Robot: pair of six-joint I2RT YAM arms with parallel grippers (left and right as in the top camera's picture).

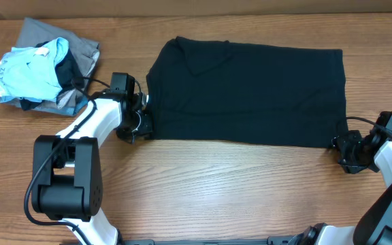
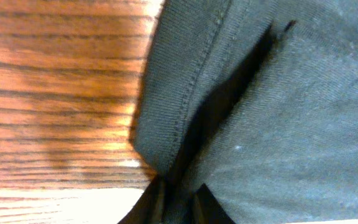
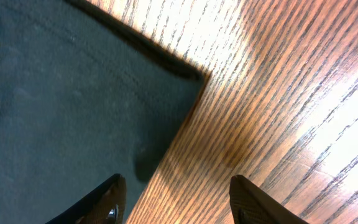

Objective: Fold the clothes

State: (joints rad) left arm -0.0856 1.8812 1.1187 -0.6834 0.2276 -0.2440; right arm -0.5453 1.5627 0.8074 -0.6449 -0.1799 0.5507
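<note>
The black shirt (image 1: pixel 247 92) lies folded into a wide rectangle on the wooden table. My left gripper (image 1: pixel 140 121) is at its left edge, shut on a pinch of the black fabric (image 2: pixel 185 180); a stitched hem (image 2: pixel 191 93) runs up from the jaws. My right gripper (image 1: pixel 339 146) is at the shirt's near right corner, open. In the right wrist view its fingers (image 3: pixel 176 199) straddle the shirt's edge (image 3: pixel 166 149), one finger over cloth, one over bare wood. No white label shows.
A pile of other garments, light-blue (image 1: pixel 29 68) on grey (image 1: pixel 80 51), lies at the far left of the table. The table's far edge runs along the top of the overhead view. Bare wood (image 1: pixel 237 184) lies in front of the shirt.
</note>
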